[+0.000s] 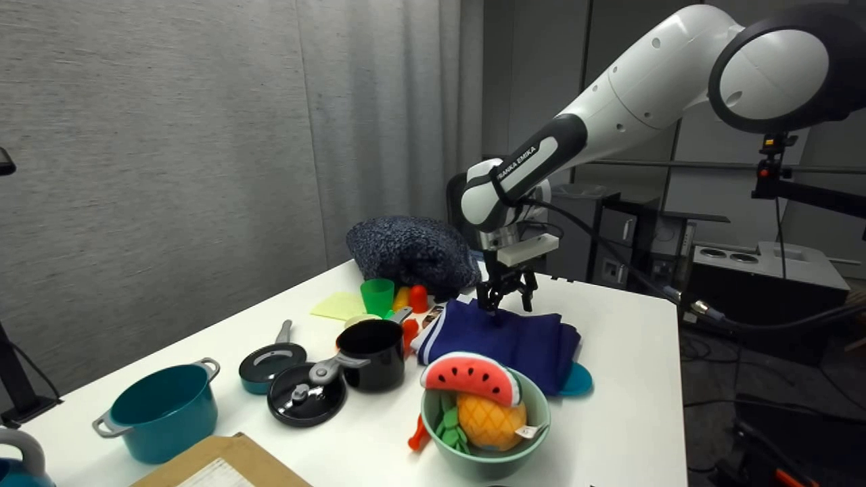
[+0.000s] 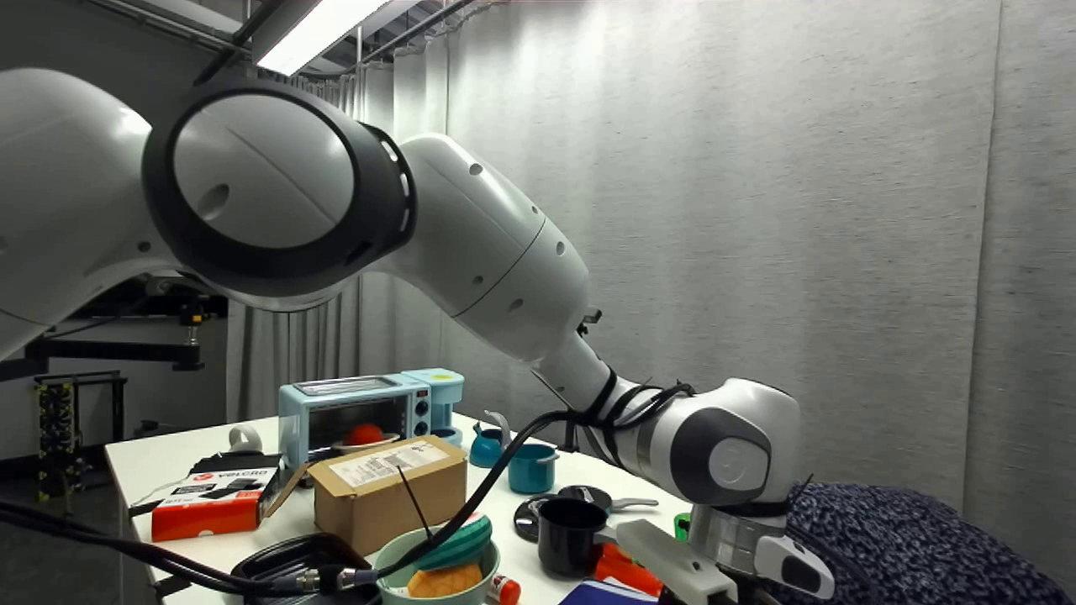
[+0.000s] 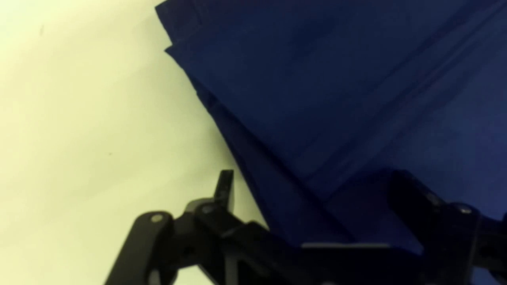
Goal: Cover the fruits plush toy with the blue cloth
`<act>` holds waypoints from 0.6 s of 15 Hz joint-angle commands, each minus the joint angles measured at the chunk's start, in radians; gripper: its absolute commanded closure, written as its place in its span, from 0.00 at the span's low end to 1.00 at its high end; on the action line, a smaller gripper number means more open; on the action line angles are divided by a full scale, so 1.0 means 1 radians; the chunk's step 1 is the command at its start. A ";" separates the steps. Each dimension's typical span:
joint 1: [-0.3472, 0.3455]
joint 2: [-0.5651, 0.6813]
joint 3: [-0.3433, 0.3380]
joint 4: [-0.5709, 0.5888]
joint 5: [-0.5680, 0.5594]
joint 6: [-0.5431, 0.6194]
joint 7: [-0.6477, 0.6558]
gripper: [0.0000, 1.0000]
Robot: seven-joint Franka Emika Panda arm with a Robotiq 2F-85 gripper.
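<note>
The blue cloth (image 1: 507, 341) lies folded and rumpled on the table; its corner and a slanting edge fill much of the wrist view (image 3: 336, 99). Over its far edge, my gripper (image 1: 507, 304) points down with jaws wide apart. In the wrist view one finger (image 3: 225, 188) is above bare table and the opposite one is over the fabric, nothing pinched between; whether they touch it I cannot tell. The fruits plush toy, a watermelon slice (image 1: 473, 377) above a pineapple (image 1: 490, 419), sits uncovered in a pale green bowl (image 1: 473, 467), just in front of the cloth.
Beside the cloth stand a black pot (image 1: 373, 358), a black lid (image 1: 308, 399) and a green cup (image 1: 377, 296). A bumpy navy mound (image 1: 413, 250) rises behind them. A teal piece (image 1: 577, 381) sticks out from under the cloth. A cardboard box (image 2: 391, 496) stands near the bowl.
</note>
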 commanded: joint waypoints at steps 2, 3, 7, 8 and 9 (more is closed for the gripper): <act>-0.010 0.023 -0.007 0.012 0.006 0.013 0.030 0.25; -0.013 0.026 -0.004 0.009 0.012 0.002 0.034 0.26; -0.017 0.029 0.000 0.004 0.022 -0.001 0.040 0.48; -0.018 0.026 -0.002 0.005 0.019 -0.002 0.037 0.54; -0.020 0.022 -0.006 0.007 0.015 -0.003 0.032 0.62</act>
